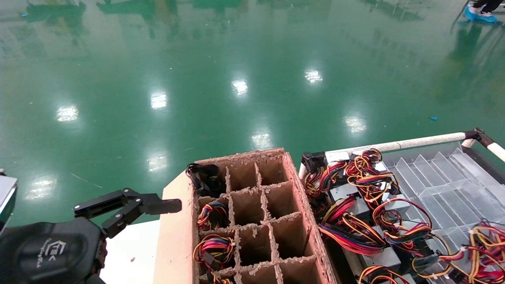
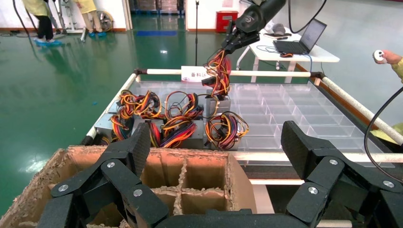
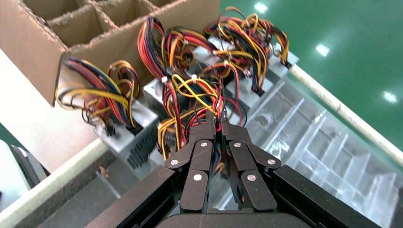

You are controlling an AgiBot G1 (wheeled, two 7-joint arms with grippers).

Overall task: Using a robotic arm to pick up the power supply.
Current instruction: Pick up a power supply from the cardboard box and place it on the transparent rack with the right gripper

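Right gripper point(image 3: 217, 121): I am pinching my two fingers almost fully together, with only a few strands of the coloured wire bundle point(image 3: 190, 95) between the tips. The bundle belongs to one power supply point(image 2: 217, 103). In the left wrist view its grey body is hanging under my grip, lifted a little above the others and near the white rail point(image 1: 418, 141) on the tray's far side.

Left gripper point(image 2: 216, 140): I am holding my jaws spread wide, with nothing between them. It is hovering just beside the left flap of the cardboard box point(image 1: 300, 189), apart from it, at the lower left of the head view.

The box is divided into compartments. The ones along its left column are holding cable bundles point(image 1: 213, 215), and the middle and right ones are showing bare cardboard.

To the right of the box, the remaining power supplies point(image 1: 355, 205) are lying packed together with their red, yellow, orange and black leads tangling over one another. They are sitting at the box end of the clear plastic divider tray point(image 1: 446, 181).

Green glossy floor point(image 1: 197, 79) all around – ceiling lights are reflecting in it.
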